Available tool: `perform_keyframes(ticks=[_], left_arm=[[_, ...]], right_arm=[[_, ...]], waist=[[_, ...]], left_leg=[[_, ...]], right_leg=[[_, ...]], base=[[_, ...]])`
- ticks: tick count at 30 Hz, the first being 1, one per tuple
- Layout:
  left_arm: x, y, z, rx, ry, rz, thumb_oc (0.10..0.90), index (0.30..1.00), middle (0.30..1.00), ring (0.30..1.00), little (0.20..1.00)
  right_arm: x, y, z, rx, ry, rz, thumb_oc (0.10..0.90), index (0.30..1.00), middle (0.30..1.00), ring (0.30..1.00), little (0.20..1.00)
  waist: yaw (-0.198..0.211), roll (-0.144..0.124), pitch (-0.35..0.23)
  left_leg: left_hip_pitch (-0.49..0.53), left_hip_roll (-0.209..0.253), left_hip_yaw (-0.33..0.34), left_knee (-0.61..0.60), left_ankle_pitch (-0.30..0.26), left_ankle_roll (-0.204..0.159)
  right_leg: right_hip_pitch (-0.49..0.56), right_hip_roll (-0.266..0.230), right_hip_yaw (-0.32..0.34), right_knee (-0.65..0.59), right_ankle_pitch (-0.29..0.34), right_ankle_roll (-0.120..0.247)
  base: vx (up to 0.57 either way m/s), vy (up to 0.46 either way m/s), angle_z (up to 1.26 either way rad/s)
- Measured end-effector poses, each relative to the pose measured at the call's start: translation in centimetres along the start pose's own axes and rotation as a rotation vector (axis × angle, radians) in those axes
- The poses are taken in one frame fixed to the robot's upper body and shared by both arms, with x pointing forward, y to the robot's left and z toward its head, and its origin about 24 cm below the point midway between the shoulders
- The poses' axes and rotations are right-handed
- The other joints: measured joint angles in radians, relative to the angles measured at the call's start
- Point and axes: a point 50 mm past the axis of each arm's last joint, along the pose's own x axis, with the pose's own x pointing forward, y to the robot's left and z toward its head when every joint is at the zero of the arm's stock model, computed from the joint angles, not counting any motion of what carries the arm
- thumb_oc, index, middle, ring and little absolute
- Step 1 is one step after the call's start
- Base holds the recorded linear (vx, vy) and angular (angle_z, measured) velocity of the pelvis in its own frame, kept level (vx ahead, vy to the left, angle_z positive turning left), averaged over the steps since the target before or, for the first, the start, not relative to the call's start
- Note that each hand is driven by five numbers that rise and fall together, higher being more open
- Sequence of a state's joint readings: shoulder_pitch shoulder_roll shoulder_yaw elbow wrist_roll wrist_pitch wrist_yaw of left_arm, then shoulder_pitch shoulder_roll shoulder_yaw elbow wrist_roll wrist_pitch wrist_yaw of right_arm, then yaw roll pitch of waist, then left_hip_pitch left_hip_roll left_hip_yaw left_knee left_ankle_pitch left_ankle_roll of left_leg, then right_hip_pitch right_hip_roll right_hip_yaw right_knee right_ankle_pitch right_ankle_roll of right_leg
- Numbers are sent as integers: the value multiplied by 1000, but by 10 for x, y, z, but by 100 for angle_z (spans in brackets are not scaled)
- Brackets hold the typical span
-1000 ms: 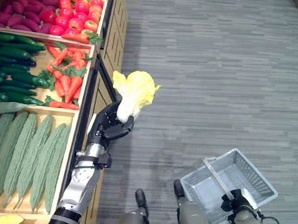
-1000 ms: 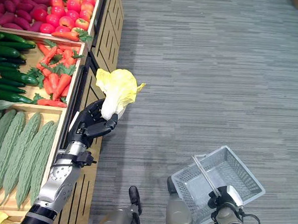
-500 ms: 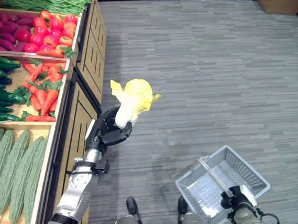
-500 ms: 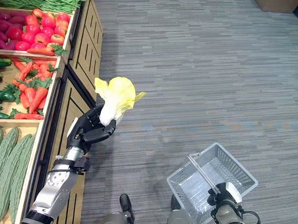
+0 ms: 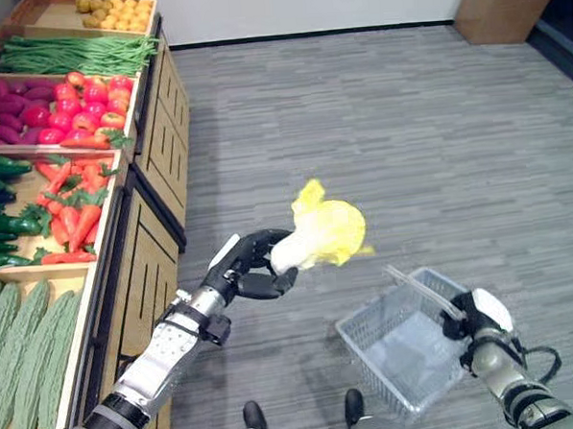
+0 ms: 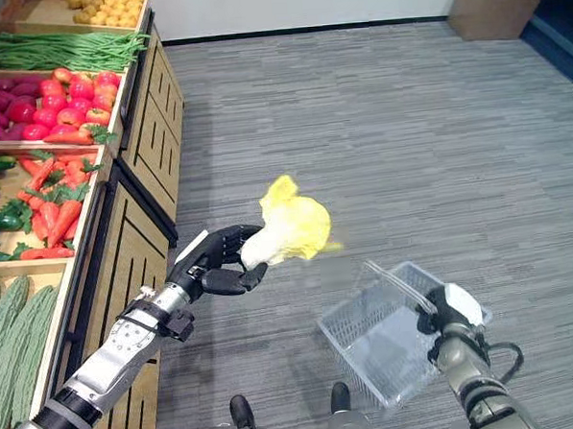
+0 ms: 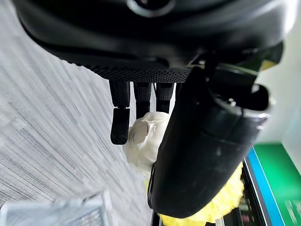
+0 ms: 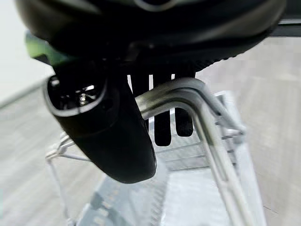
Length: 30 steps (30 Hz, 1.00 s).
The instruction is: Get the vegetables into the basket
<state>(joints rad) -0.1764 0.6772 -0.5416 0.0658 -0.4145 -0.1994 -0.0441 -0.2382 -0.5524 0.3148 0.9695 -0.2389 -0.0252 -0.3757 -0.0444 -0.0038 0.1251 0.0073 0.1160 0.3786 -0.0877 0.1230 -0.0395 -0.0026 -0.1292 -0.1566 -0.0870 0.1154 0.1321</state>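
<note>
Left hand [image 5: 254, 272] fingers clamped on cabbage [image 5: 324, 237] stem only, right hand [image 5: 477, 322] curled round basket [image 5: 395, 351] handle; leafy head could slip, miss basket & hit floor.

Left arm: reached from the lower left out over the floor, forearm raised.
Left robot hand [image 5: 243, 271]: dark fingers and thumb were curled round the white stem of a yellow leafy cabbage [image 5: 324, 236], held in the air.
Right arm: came in from the lower right.
Right robot hand [image 5: 473, 317]: was closed round the metal handle [image 8: 207, 117] of a grey plastic basket [image 5: 405, 343].
</note>
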Motion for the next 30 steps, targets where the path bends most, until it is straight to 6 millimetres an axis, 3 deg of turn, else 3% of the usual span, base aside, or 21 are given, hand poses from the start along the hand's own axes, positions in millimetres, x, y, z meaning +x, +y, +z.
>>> perform_keyframes(ticks=[2, 7, 17, 22, 30], left_arm=[[5, 3, 7, 152, 1, -71, 400, 300, 300, 300, 300], [18, -4, 17, 398, -23, -182, 400, 300, 300, 300, 300], [35, -25, 9, 759, -60, -276, 400, 300, 300, 300, 300], [39, -28, -1, 825, -41, -271, 400, 300, 300, 300, 300], [40, -27, -22, 898, 25, -191, 400, 300, 300, 300, 300]], right_arm=[[6, -7, 27, -6, -107, -17, 400, 300, 300, 300, 300], [16, -23, 66, 14, -226, -61, 400, 300, 300, 300, 300], [14, -32, 125, 16, -441, -79, 400, 300, 300, 300, 300], [10, -28, 135, 28, -475, -66, 400, 300, 300, 300, 300], [-13, -22, 160, 141, -617, -16, 400, 300, 300, 300, 300]], waist=[[-2, 10, -6], [-2, 13, -8], [1, 15, -9], [0, 15, -9], [-11, 15, -9]], left_leg=[[6, 0, 10, 0, 0, -1], [9, 0, 15, 0, 0, -1], [10, 1, 14, 0, 0, 0], [11, 1, 14, 0, 0, 0], [14, 5, 17, 0, 0, 0]], right_leg=[[1, -1, 9, -1, 1, -1], [1, 0, 13, 1, 3, -3], [3, -1, 11, 1, 3, -3], [3, 0, 11, 1, 3, -3], [4, 6, 13, 1, 3, -3]], base=[[26, 2, -12], [7, 4, -3], [0, 0, 0], [0, 0, 0], [0, 0, 0]])
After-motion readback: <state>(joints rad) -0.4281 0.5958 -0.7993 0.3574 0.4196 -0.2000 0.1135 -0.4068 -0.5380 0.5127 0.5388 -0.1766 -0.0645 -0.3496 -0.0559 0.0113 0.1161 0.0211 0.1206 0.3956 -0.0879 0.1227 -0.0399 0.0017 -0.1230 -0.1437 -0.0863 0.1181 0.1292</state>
